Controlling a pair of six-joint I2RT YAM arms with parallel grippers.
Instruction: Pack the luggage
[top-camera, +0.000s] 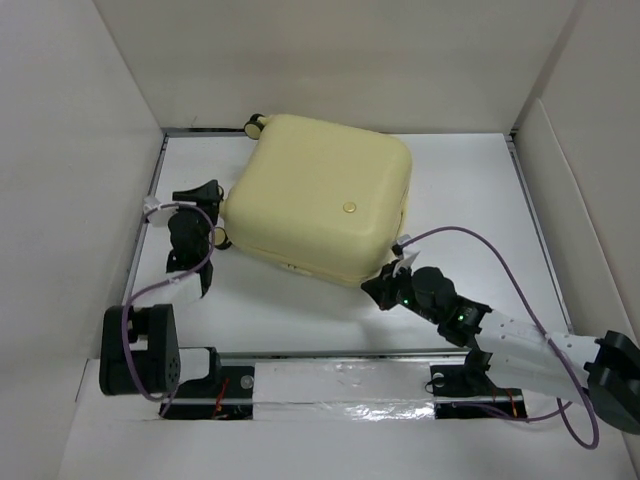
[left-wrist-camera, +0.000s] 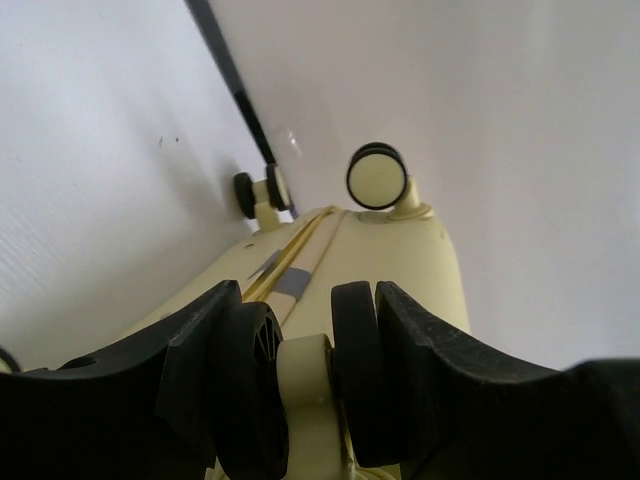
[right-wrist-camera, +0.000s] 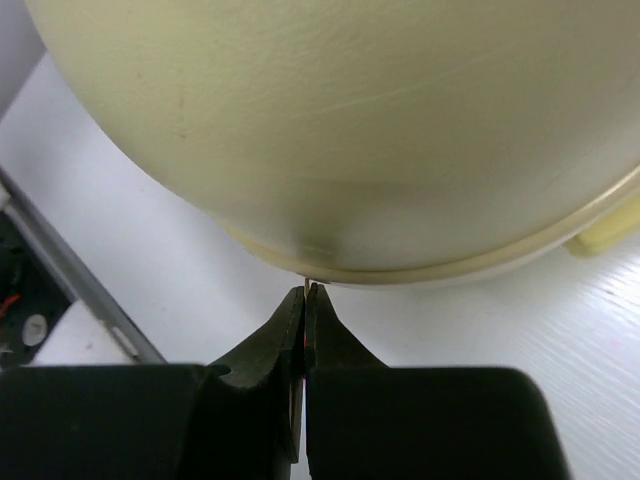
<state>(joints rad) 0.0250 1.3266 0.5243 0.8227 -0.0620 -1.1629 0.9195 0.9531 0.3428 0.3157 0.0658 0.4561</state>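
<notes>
The luggage (top-camera: 320, 195), a pale yellow hard-shell suitcase, lies closed and flat at the table's back centre. My left gripper (top-camera: 217, 238) is at its near-left corner, shut on a plain pale yellow part of it. Two wheels (left-wrist-camera: 377, 177) show beyond in the left wrist view, along the shell (left-wrist-camera: 400, 260). My right gripper (top-camera: 386, 284) is at the suitcase's near-right corner, its jaws pressed together on a thin pale zipper pull (right-wrist-camera: 304, 287) just under the shell's seam (right-wrist-camera: 450, 265). The lining and any contents are hidden.
White walls (top-camera: 80, 150) box in the table on the left, back and right. A dark rail (left-wrist-camera: 235, 85) runs along the left wall's foot. A silver taped strip (top-camera: 340, 385) crosses the near edge between the arm bases. Purple cables (top-camera: 480, 240) loop off both arms.
</notes>
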